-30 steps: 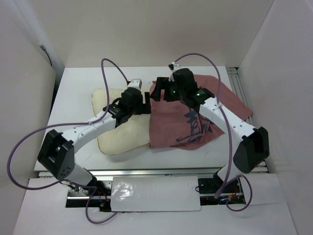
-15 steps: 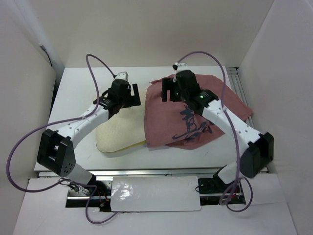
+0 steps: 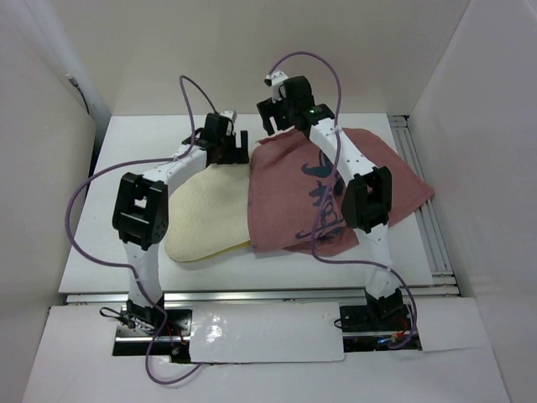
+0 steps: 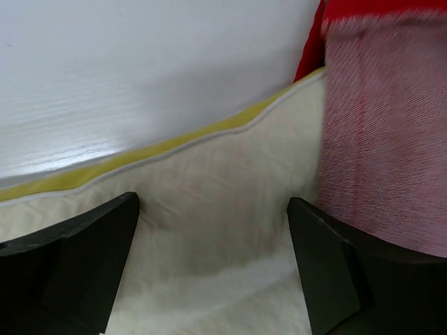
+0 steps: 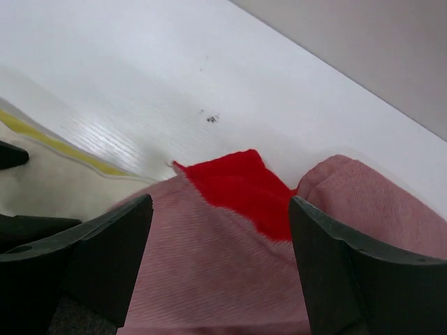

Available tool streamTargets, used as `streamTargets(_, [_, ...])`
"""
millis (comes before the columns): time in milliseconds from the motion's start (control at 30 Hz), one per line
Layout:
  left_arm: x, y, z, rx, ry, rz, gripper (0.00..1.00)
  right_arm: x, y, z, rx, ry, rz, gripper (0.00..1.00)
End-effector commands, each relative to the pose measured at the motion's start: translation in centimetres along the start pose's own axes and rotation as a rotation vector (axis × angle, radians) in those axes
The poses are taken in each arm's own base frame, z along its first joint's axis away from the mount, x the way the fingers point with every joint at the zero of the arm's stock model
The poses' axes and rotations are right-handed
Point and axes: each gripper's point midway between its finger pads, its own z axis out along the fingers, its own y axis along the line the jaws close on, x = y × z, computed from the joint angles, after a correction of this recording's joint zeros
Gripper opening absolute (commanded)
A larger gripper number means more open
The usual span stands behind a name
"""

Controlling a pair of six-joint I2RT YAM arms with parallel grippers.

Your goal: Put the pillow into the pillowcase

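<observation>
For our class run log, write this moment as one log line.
state: pillowcase overlaps pillow | left gripper: open over pillow | right gripper: open over pillowcase edge

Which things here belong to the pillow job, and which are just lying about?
Job: pillow; pillowcase; left hand; right hand.
Just there: table; white plate in front of the arm bases.
</observation>
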Motion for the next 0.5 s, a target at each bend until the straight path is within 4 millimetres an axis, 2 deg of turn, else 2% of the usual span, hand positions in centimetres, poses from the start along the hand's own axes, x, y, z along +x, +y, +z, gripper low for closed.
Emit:
streamTargets(0, [3.1, -0.8, 2.0, 0.109, 0.085, 0.195, 1.0, -0.7, 0.6, 0.1, -0.175, -0.029, -0.107, 0.85])
streamTargets(33, [3.6, -0.5, 2.4, 0.108, 0.093, 0.218, 1.0, 0.3, 0.2, 0.7, -0.19, -0.019, -0.113, 0.85])
streamTargets(67, [4.3, -0.9, 2.8, 0.128, 0.103, 0.246, 1.0, 0.5, 0.4, 1.0, -0.205, -0.026, -0.122, 0.85])
streamTargets(100, [4.6, -1.2, 2.8, 0.156, 0.104, 0.28, 1.0, 1.2, -0.3, 1.6, -0.204, -0.023, -0.096, 0.85])
streamTargets(133, [6.0, -1.0, 3.2, 0.168, 0.135, 0.291, 0.96, 0.6, -0.9, 1.7, -0.215, -0.06, -0.071, 0.85])
streamTargets(167, [5.8, -1.2, 3.3, 0.204, 0.122, 0.284, 0.88, 1.3, -0.9, 2.2, -0.235, -0.049, -0.022, 0.85])
streamTargets(200, [6.2, -0.8, 3.6, 0.215, 0.134, 0.283, 0.75, 2.5, -0.8, 3.3, -0.267, -0.034, -0.002, 0.83])
streamTargets(233, [6.0, -1.2, 3.6, 0.237, 0.127, 0.283, 0.34, 2.7, 0.4, 3.5, -0.339, -0.035, 0.003, 0.83])
streamTargets(267, [6.4, -0.7, 4.0, 0.236, 0.141, 0.263, 0.03, 2.6, 0.1, 3.6, -0.353, -0.044, 0.019, 0.82])
streamTargets(300, [6.5, -0.7, 4.4, 0.234, 0.145, 0.252, 0.0, 4.0, 0.4, 4.6, -0.376, -0.021, 0.03, 0.82])
streamTargets(367, [6.4, -0.8, 4.6, 0.237, 0.132, 0.254, 0.0, 3.9, 0.7, 4.9, -0.393, -0.028, 0.029, 0.82])
streamTargets(400, [5.1, -1.0, 3.6, 0.233, 0.087, 0.26, 0.0, 4.4, 0.6, 5.2, -0.395, -0.023, 0.018, 0.8])
streamTargets(433, [5.7, -0.6, 3.3, 0.223, 0.083, 0.261, 0.0, 4.6, 0.8, 5.5, -0.408, -0.025, 0.008, 0.78])
streamTargets(467, [4.3, -0.9, 2.9, 0.224, 0.014, 0.27, 0.0, 4.6, 0.8, 5.5, -0.408, -0.027, -0.001, 0.78])
